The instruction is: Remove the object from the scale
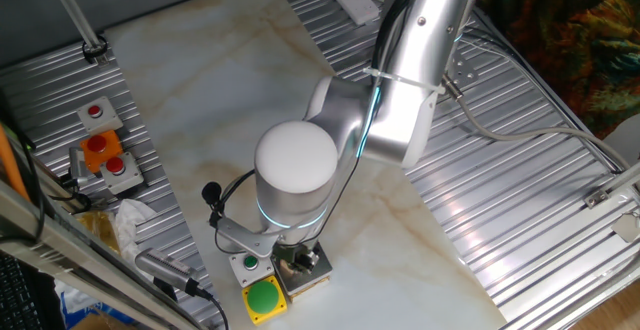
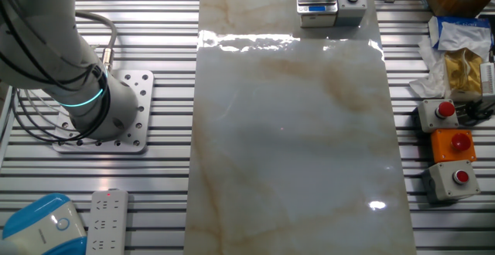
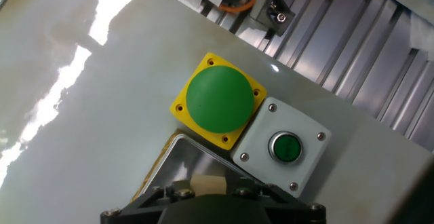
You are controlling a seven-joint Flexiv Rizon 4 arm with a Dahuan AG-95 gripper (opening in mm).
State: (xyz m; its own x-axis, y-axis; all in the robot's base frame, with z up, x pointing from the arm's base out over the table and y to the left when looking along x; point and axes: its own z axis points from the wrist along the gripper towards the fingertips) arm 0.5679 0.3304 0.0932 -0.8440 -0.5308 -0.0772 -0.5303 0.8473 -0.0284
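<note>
Marbled counter [image 2: 286,131] flanked by ribbed metal. At lower centre of the hand view, cube [image 3: 207,183] on scale [image 3: 193,163]. Fingers about half open.

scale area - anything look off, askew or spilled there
Nothing stands out. The wooden cube sits on the scale plate, with the gripper right above it. The yellow box and grey box stand beside the scale, intact. No spill shows on the table.
</note>
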